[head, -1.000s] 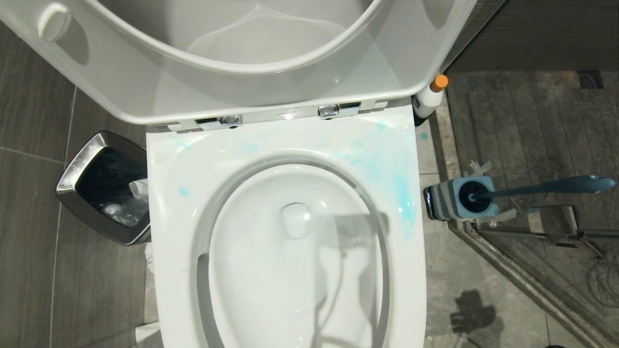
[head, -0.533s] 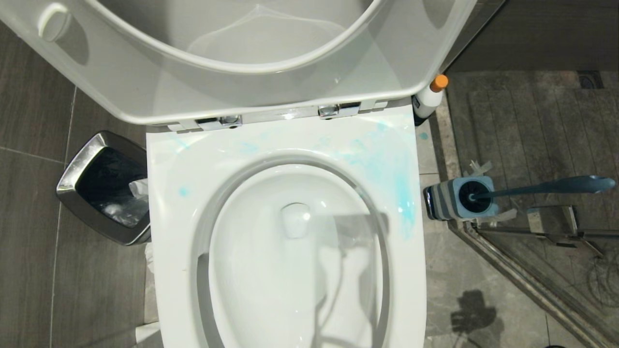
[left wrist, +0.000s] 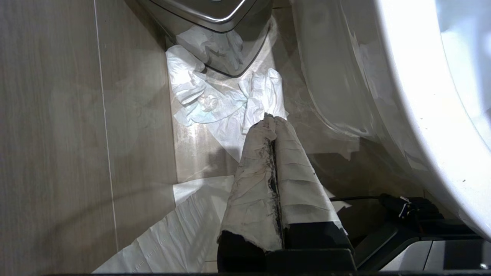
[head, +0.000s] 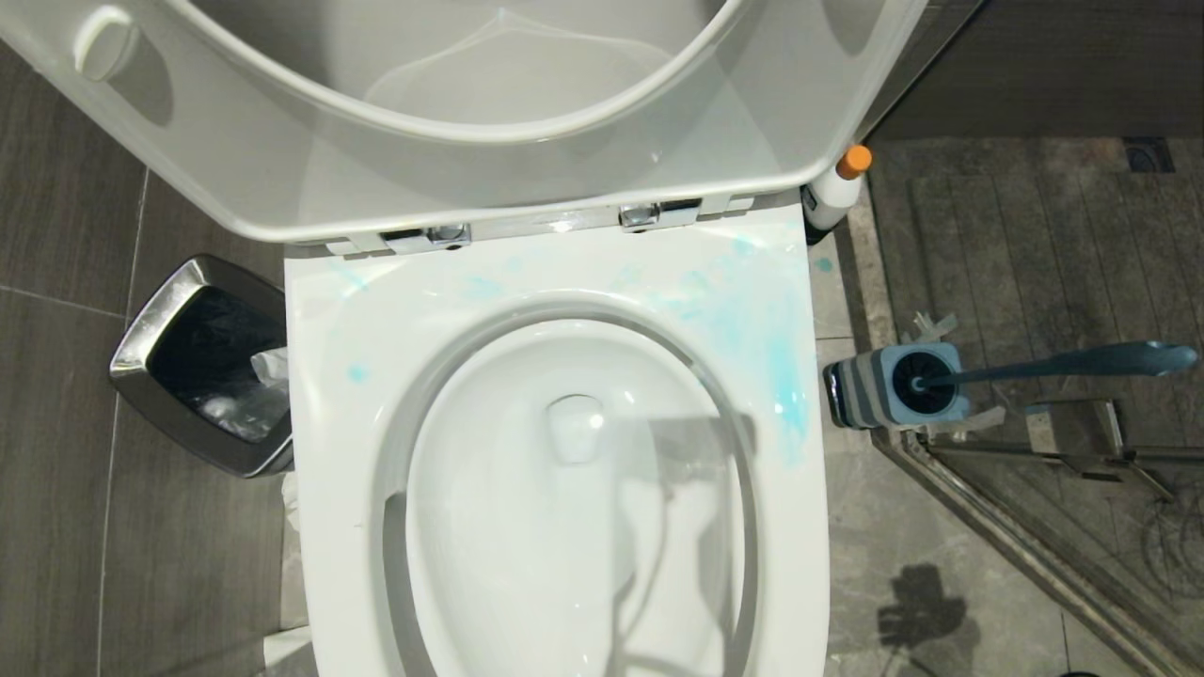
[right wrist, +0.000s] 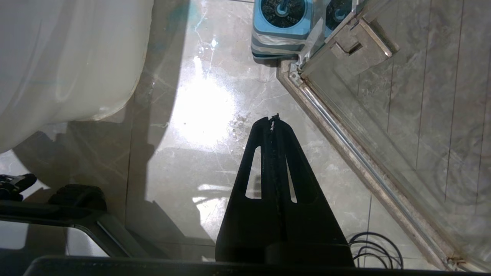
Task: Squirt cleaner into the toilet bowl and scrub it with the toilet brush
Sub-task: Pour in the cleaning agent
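Toilet bowl (head: 564, 527) fills the middle of my head view, seat and lid (head: 451, 141) raised, with blue smears (head: 785, 395) across the right side of the rim. I see the cleaner (head: 835, 193) standing on the floor behind the bowl's right rear corner, orange cap up. The toilet brush (head: 1063, 362) sits head-down in its striped holder (head: 879, 385) just right of the bowl, handle leaning away to the right. My left gripper (left wrist: 271, 122) hangs low beside the bowl, its wrapped fingers pressed together, near crumpled paper (left wrist: 215, 99) by the waste bin (head: 202, 362). My right gripper (right wrist: 273, 120) hangs over bare floor, jaws pressed together, holding nothing as far as I can tell.
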You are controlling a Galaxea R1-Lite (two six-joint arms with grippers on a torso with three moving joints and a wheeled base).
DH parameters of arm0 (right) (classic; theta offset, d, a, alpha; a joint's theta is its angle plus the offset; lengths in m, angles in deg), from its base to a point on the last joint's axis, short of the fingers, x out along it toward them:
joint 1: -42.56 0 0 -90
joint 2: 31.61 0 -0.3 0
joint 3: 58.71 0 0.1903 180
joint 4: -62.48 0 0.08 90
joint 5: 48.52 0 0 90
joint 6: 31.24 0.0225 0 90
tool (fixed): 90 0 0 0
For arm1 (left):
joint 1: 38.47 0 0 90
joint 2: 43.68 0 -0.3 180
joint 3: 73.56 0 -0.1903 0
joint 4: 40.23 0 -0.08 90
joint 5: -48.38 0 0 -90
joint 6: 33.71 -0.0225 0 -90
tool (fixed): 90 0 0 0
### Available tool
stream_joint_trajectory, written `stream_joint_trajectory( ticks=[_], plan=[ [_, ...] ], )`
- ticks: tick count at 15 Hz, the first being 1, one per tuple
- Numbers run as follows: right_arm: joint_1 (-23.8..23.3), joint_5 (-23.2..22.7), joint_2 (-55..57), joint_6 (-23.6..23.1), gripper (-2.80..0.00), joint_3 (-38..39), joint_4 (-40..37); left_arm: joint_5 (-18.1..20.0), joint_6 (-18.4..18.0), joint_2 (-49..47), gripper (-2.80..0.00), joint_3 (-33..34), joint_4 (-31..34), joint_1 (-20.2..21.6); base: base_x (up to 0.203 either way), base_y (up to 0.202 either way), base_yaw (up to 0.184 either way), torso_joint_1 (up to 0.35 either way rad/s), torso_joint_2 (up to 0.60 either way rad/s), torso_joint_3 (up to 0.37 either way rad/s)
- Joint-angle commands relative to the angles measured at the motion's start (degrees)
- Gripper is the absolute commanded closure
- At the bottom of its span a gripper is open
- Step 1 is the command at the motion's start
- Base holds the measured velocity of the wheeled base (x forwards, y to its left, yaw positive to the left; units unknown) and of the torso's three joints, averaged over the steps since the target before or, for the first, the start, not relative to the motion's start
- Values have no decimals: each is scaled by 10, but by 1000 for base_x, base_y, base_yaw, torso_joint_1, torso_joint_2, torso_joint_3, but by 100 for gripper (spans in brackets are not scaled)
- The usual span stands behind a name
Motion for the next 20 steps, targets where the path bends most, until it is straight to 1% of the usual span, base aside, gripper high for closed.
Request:
stream_joint_trajectory(
  ticks=[1, 11, 17, 20],
  plan=[
    [0, 0, 2, 0, 0, 0, 1, -1, 0, -1, 0, 0, -1, 0, 0, 0, 0, 0, 0, 0],
    [0, -2, 3, 1, 0, -1, -1, 0, -2, 0, 0, 0, 0, 0, 0, 0, 0, 0, 0, -23],
    [0, -7, 2, 0, 0, -1, -1, -1, -1, 0, 0, 0, 0, 0, 0, 0, 0, 2, 3, -156],
    [0, -7, 2, 1, 0, -1, -1, 0, -1, 0, 0, 0, -1, 0, 0, 0, 0, 4, 3, -69]
  ],
)
